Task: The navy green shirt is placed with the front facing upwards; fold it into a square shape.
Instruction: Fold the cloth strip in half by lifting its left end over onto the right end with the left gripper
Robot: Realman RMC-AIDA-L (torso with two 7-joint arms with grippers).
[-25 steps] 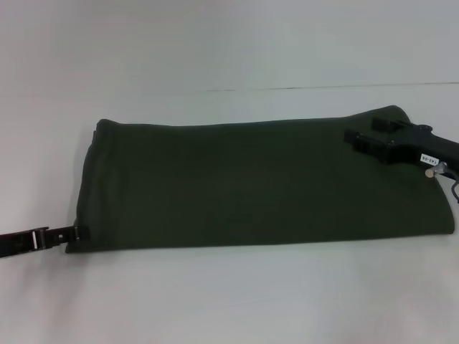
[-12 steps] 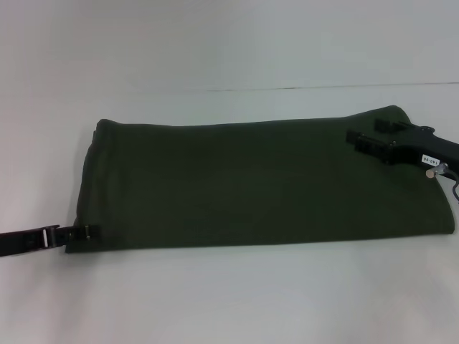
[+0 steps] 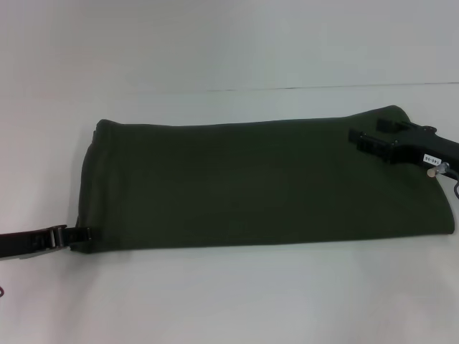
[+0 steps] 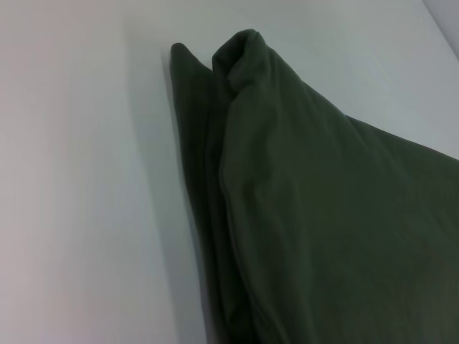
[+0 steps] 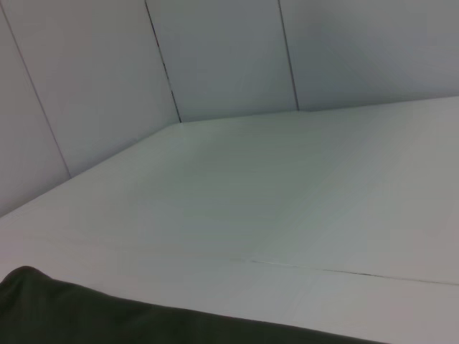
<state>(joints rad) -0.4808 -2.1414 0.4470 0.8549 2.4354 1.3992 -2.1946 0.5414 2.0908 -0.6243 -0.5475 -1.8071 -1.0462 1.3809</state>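
Navy green shirt (image 3: 265,179) lies as long folded strip across table (image 3: 229,301), plain side up. Left tool (image 3: 80,234) at near-left corner, right tool (image 3: 373,136) over far-right corner; right not gripping yet, left's grip state can't tell. Should pinch all layers at corners, lift evenly.

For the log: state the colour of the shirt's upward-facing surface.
Plain dark olive green; the navy green shirt shows no print. Best seen in the head view.

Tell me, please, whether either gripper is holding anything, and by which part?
The left gripper sits at the navy green shirt's near left corner, the right gripper over its far right end; the right is not holding anything yet, and whether the left grips cannot be told.
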